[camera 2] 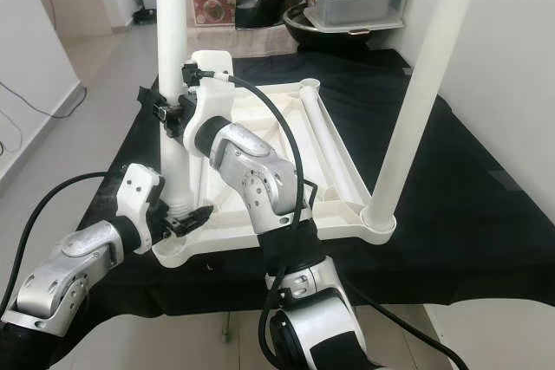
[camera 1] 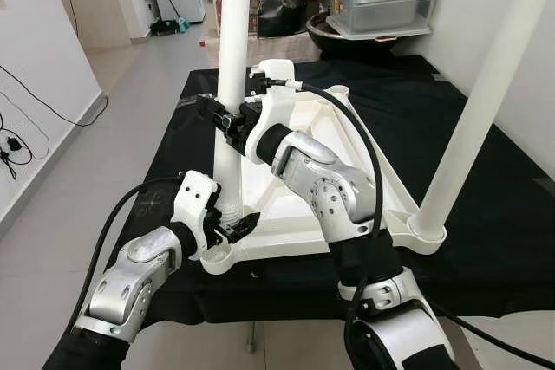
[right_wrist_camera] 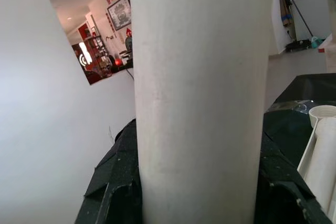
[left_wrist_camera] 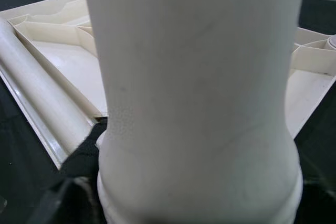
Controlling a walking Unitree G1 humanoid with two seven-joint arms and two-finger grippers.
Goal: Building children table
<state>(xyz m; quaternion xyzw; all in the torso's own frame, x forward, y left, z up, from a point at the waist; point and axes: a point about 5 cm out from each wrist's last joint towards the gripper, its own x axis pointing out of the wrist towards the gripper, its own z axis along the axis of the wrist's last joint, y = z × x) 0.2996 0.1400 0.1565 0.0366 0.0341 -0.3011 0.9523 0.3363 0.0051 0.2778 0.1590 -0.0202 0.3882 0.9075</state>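
Observation:
The white table top (camera 1: 286,233) lies upside down on a black cloth (camera 1: 486,179). One white leg (camera 1: 233,32) is held upright just above the near left corner socket. My left gripper (camera 1: 232,224) is shut on the base of this leg, just above the socket. My right gripper (camera 1: 227,119) is shut on the same leg higher up, with a black finger (right_wrist_camera: 113,192) on each side. A second leg (camera 1: 486,101) stands in the near right corner. A loose leg (camera 2: 328,140) lies inside the upturned top along its right side.
Plastic storage bins (camera 1: 381,2) and bags are stacked behind the cloth. A white wall with cables (camera 1: 22,127) runs along the left, with bare floor (camera 1: 121,127) between it and the cloth. Another wall (camera 1: 520,6) is close on the right.

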